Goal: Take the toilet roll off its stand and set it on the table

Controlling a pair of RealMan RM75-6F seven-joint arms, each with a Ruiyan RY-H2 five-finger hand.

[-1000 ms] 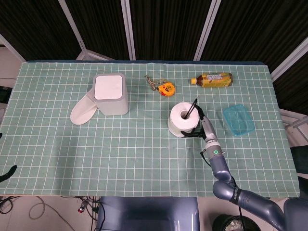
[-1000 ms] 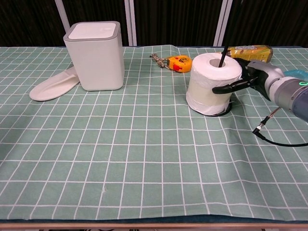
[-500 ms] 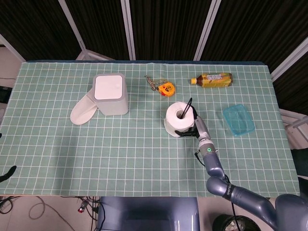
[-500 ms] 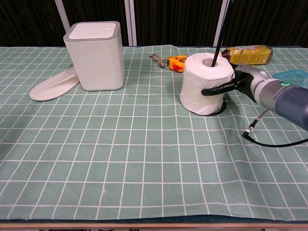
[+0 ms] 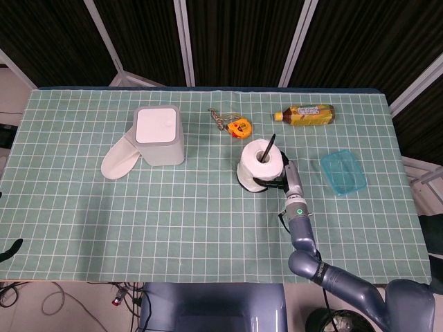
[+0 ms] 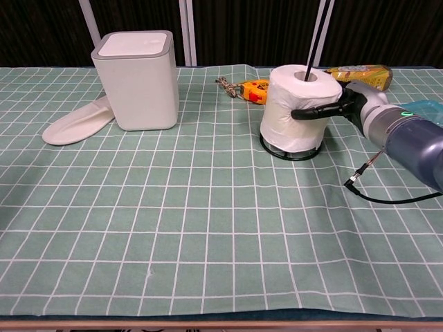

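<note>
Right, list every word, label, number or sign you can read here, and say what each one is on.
None can be read.
Amber drink bottle with yellow label: print is there, too small and blurred.
Yellow-and-orange tape measure: markings unclear.
White toilet roll, grey lidded bin, blue plastic tray: no text seen.

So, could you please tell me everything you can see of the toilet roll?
The toilet roll is a plump white paper cylinder standing upright, its hollow core threaded on the thin black rod of the stand. It sits just above the stand's round black base, whose ring shows beneath it in the chest view. The right hand grips its right side, dark fingers wrapped across the front. It stands right of the table's middle, in front of the yellow tape measure.
</note>
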